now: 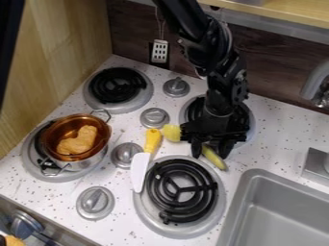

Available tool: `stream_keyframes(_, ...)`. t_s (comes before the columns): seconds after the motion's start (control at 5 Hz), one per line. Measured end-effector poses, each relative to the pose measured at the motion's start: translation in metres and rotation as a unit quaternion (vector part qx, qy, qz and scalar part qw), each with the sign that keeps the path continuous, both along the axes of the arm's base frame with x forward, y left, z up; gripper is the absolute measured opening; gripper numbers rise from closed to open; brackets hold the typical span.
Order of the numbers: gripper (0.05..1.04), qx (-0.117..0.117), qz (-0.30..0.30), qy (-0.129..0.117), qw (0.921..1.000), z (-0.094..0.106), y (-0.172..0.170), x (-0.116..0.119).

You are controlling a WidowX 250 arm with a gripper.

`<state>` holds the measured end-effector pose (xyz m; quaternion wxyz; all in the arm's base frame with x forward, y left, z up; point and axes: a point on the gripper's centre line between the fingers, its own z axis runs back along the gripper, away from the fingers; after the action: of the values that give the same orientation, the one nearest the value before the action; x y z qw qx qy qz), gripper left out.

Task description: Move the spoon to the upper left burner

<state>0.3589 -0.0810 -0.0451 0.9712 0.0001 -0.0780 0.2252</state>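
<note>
Camera view: end effector (210, 148) released, fingers apart, over yel spoon (212, 157) nr knife (139, 169)

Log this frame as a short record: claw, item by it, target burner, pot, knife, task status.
claw: open, by the upper right burner
item: yellow object, partly hidden by claw; cannot tell if spoon
target: upper left burner, dark coil
pot: on lower left burner, food inside
knife: by lower right burner
status: no spoon on target
</note>
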Motion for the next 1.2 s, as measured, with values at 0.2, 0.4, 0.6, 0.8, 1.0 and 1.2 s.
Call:
stream_keyframes(0.2, 0.54, 0.003, 0.007, -0.003, 1.0, -0.001, 0.0, -0.002)
stream_keyframes(0.4, 0.464, 0.005, 0.015, -0.004, 0.9999, 0.0, 0.001, -0.002)
stream_keyframes(0.6, 0.433, 0.014, 0.025, 0.007, 0.9996, 0.001, 0.002, -0.005)
stream_keyframes(0.8, 0.308, 0.043, 0.021, 0.012, 0.9988, 0.025, 0.003, -0.008)
stream_keyframes(1.0, 0.229, 0.058, 0.051, 0.018, 0.9969, 0.05, 0.013, -0.012)
stream_keyframes(1.2, 0.227, 0.071, 0.089, 0.015, 0.9934, 0.077, 0.018, -0.012)
